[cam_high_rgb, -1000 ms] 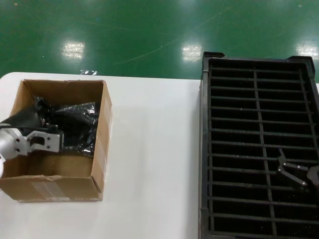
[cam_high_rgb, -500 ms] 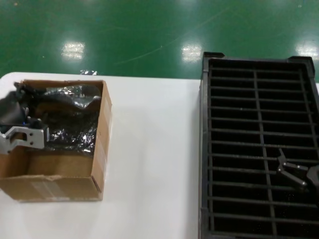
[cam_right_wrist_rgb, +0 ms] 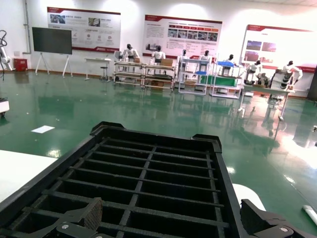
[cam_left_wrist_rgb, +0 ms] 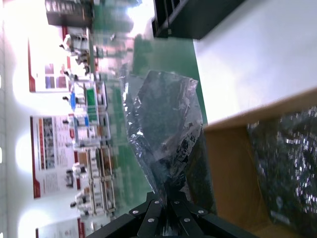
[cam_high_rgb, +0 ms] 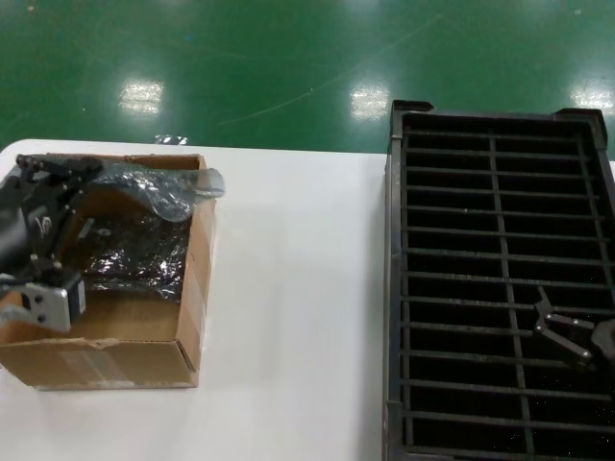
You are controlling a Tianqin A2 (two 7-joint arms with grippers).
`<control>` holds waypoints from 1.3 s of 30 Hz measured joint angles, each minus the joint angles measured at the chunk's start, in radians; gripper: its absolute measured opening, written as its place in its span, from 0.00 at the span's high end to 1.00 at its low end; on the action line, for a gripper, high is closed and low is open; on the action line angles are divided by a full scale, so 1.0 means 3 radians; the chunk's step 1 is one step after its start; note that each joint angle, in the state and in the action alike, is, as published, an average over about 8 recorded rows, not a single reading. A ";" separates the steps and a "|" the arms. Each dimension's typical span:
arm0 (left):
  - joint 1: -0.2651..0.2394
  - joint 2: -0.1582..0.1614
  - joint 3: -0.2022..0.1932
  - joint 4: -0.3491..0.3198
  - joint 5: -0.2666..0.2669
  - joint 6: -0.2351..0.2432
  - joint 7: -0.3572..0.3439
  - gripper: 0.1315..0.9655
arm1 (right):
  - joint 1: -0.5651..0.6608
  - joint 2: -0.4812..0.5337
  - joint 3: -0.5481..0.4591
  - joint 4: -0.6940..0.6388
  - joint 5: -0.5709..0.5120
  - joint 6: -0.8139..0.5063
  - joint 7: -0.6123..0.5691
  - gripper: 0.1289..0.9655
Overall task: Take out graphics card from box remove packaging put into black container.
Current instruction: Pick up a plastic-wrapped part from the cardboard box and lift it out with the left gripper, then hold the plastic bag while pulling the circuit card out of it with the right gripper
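Observation:
My left gripper is above the far left part of the brown cardboard box. It is shut on one end of a crinkly silver-grey bag, which is lifted and hangs over the box's far right corner. In the left wrist view the fingers pinch the bag, whose inside looks dark. No bare graphics card shows. My right gripper is open and empty, low over the black container. The right wrist view shows its spread fingers above the container's ribs.
More dark glossy bagged bundles lie in the box, also seen in the left wrist view. White table lies between box and container. Green floor lies beyond the table's far edge.
My left gripper has risen from inside the box, pulling the silver-grey bag up and out over the box's right edge. The right gripper has not moved.

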 joint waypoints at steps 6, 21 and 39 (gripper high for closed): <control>0.0297 -0.0084 0.0029 -0.0340 -0.0160 -0.0017 0.0053 0.99 | 0.0000 0.0000 0.0000 0.0000 0.0000 0.0000 0.0000 0.00; 0.0443 -0.0103 0.0324 -0.0453 -0.0349 -0.0090 0.0244 0.99 | 0.0000 0.0000 0.0000 0.0000 0.0000 0.0000 0.0000 0.00; 0.0443 -0.0103 0.0325 -0.0452 -0.0349 -0.0090 0.0245 0.99 | 0.0247 -0.0428 -0.0052 0.0150 0.0167 -0.0639 -0.0387 0.01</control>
